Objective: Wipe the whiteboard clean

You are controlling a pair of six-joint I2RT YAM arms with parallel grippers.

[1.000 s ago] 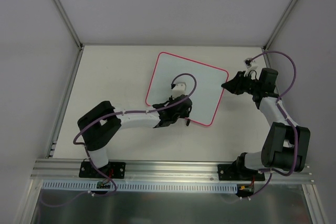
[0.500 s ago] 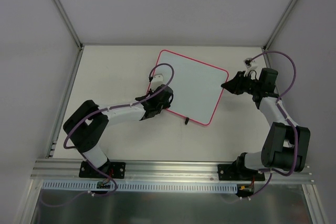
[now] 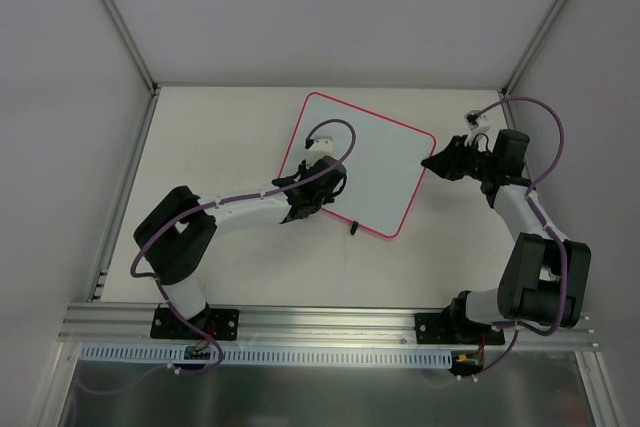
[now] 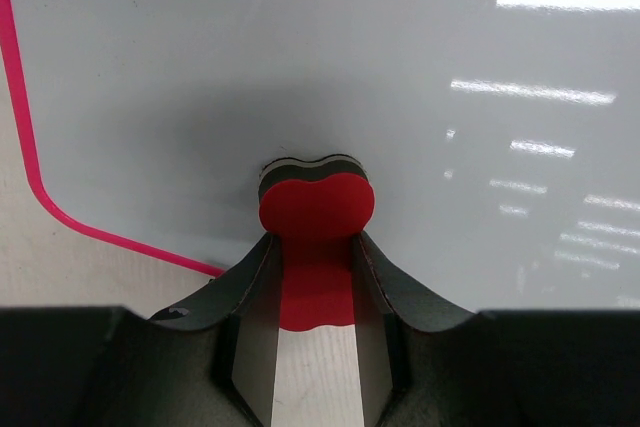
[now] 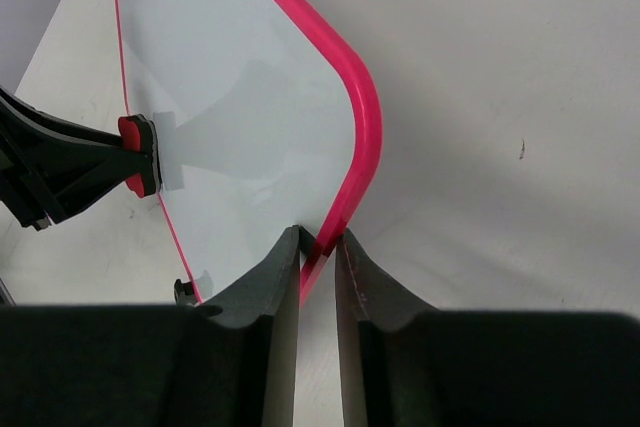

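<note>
Pink-red plastic is framing the whiteboard (image 3: 372,152), which is tilted up at a slant and a little askew on the table (image 3: 210,137), toward its far middle. It is looking thin, light and stiff, and its glossy face is probably slick. A sideways rub is likely to push it across the table unless it is pinned, so the rim is the better place to hold it than the shiny surface. On the left, the left arm is stretching low and long from its base toward the board's near-left part. The left gripper (image 4: 316,252) is clamping a small red eraser (image 4: 317,207) by its waist. The eraser's head appears to be touching the white surface just inside the near edge. From that wrist the surface is showing only reflected lights and no marks. A small black foot (image 3: 354,228) is poking out at the near edge. On the right, the right arm is rising from its base and bending back toward the board. The right gripper (image 5: 318,243) is pinching the frame (image 5: 366,112) at the right edge, its jaws nearly together on the rim.
</note>
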